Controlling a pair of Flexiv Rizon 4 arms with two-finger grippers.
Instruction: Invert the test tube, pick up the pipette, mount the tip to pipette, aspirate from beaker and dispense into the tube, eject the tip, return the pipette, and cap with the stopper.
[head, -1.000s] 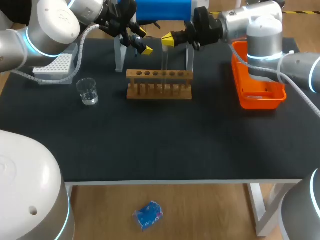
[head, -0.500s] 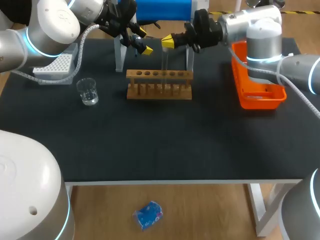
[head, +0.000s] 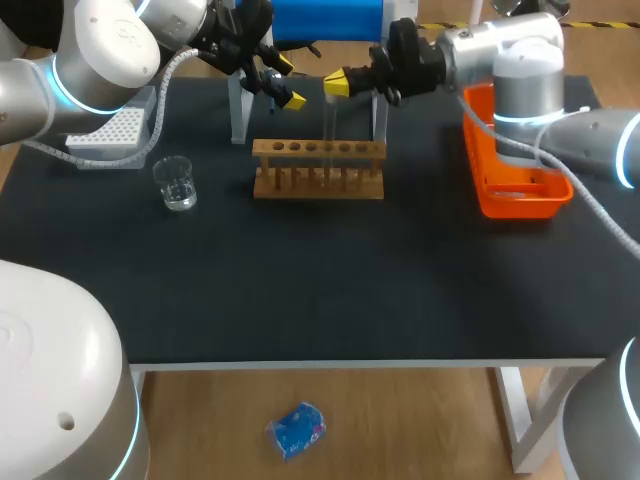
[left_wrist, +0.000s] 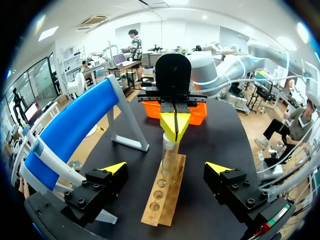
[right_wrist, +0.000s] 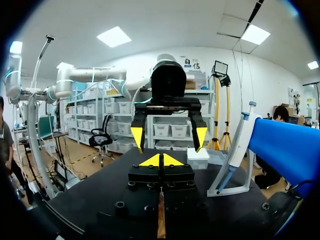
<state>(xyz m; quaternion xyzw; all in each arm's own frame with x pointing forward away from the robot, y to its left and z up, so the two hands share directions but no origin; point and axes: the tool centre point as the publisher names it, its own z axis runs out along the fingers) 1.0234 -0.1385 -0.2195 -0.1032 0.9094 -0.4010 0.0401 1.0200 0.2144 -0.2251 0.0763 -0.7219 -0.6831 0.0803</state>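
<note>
- The white tip box is sitting at the far left, with the glass beaker near it.
- The left gripper is hovering behind the wooden rack, its fingers spread wide and gripping nothing.
- The blue pipette is hanging on its stand at the back.
- The right gripper is pinching the top of the test tube, holding it upright over the rack; its lower end may be sitting in a hole.
- The orange bin is sitting at the right.

The counter is matt black, the rack bare wood, test tube and beaker clear glass, the bin glossy plastic.
</note>
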